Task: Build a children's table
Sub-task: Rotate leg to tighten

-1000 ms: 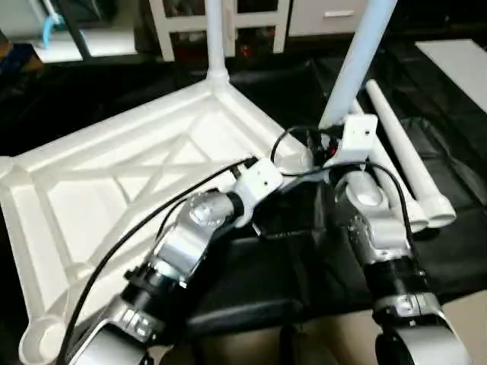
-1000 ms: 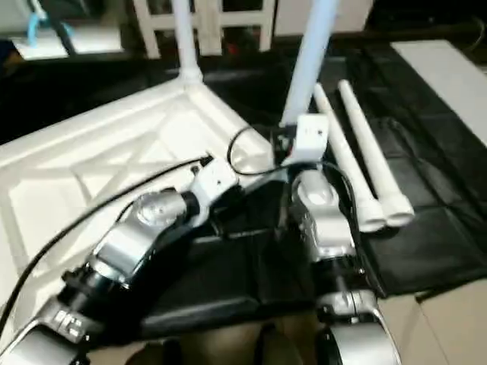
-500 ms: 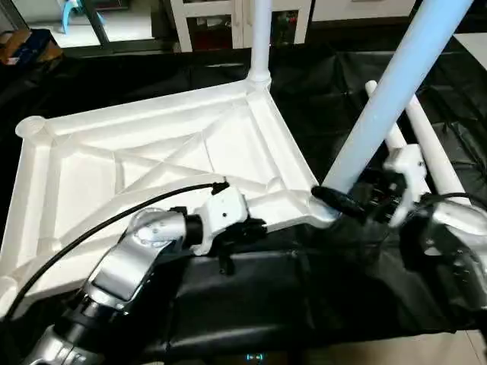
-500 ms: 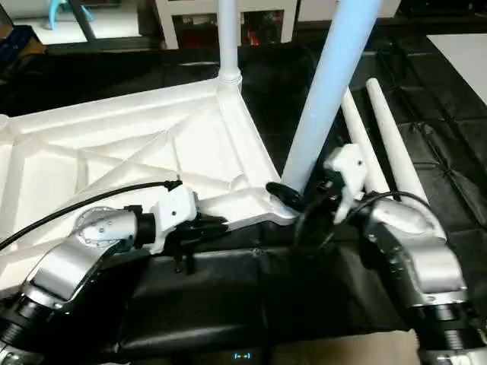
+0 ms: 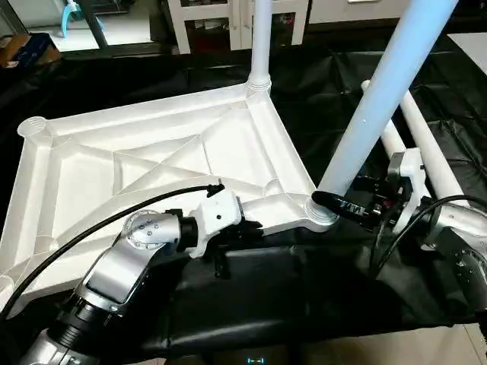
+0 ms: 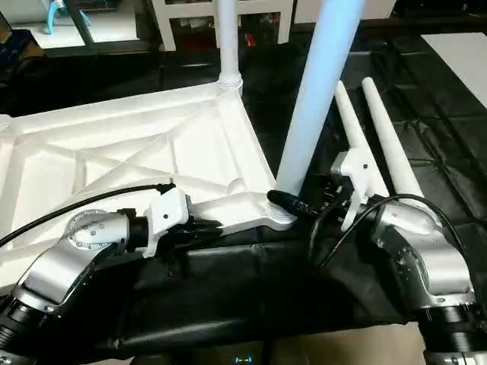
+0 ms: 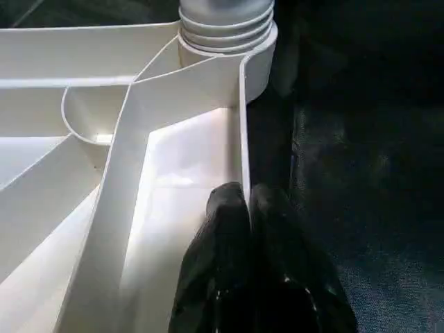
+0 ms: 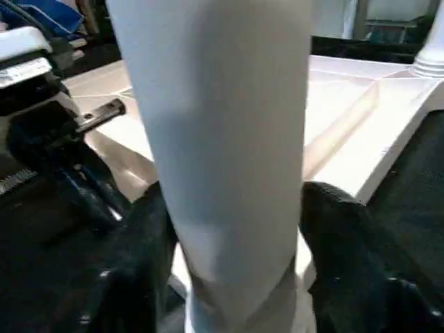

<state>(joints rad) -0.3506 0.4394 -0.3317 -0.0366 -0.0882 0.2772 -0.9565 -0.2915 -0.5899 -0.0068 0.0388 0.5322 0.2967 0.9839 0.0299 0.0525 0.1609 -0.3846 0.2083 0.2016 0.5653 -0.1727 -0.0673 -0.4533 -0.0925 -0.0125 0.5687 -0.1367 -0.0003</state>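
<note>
An upturned white table top (image 5: 152,163) lies on black sheeting (image 5: 319,296). The left gripper (image 7: 248,201), fingers together, pinches its near rim. The right gripper (image 8: 232,236), fingers apart, flanks an upright leg (image 5: 380,99) seated in the corner socket; two loose legs (image 6: 373,133) lie just beyond.

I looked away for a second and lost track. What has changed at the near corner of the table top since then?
Both arms swung apart. The right gripper now straddles the base of the near leg at its corner socket; the left gripper is pinched shut on the table top rim. The far leg remains upright and the two loose legs remain lying on the mat.
</note>
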